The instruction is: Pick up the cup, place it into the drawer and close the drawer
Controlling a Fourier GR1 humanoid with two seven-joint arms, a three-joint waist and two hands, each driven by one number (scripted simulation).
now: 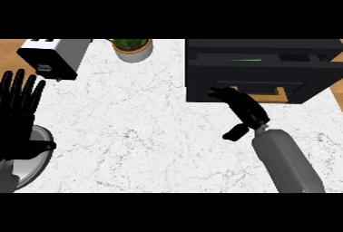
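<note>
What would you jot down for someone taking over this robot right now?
Left hand: open, fingers up, resting at the view's left edge, holding nothing.
Right hand: open, fingertips against the front of the black drawer, holding nothing.
Cup: a green shape shows through the slit at the drawer's top, probably the cup inside; too little shows to be sure.
Done: the cup seems to be in the drawer.
Left: the drawer front juts out from its cabinet, so push it fully shut.
Also on the counter: toaster, potted plant, grey plate.
</note>
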